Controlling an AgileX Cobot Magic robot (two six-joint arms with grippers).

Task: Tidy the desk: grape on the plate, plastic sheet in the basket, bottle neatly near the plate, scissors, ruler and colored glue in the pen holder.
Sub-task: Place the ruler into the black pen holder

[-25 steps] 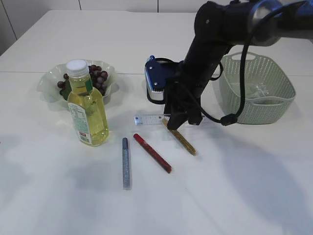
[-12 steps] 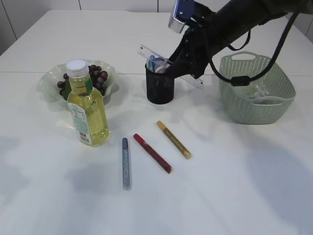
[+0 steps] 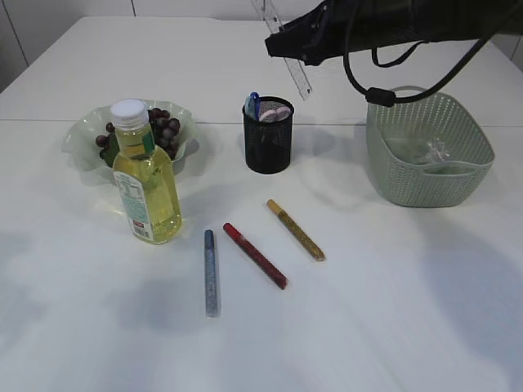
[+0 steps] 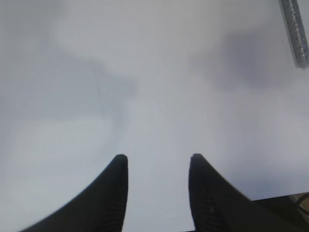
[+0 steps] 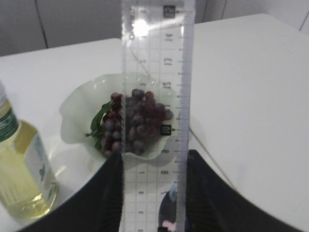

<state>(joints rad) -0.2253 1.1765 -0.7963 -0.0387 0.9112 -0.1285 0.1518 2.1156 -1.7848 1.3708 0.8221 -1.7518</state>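
My right gripper [image 3: 283, 45] is shut on the clear ruler [image 3: 299, 79] and holds it steeply tilted above the black pen holder [image 3: 268, 140]. In the right wrist view the ruler [image 5: 155, 87] stands between the fingers of that gripper [image 5: 153, 166]. Scissors handles [image 3: 260, 107] stick out of the holder. Silver [image 3: 211, 273], red [image 3: 255, 255] and gold [image 3: 296, 230] glue sticks lie on the table. Grapes [image 3: 159, 126] sit on the plate [image 3: 82, 139], with the bottle [image 3: 147, 184] in front. My left gripper [image 4: 157, 162] is open over bare table.
The green basket [image 3: 466, 175] stands at the right with the plastic sheet [image 3: 431, 153] inside. In the right wrist view the grapes [image 5: 120, 126], plate [image 5: 79, 111] and bottle [image 5: 19, 169] lie beyond the ruler. A glue stick [image 4: 295, 29] shows at the left wrist view's top right.
My right gripper lifted the ruler off the table, carried it over the pen holder, then raised it higher and turned it more upright. The gold glue stick shifted slightly.
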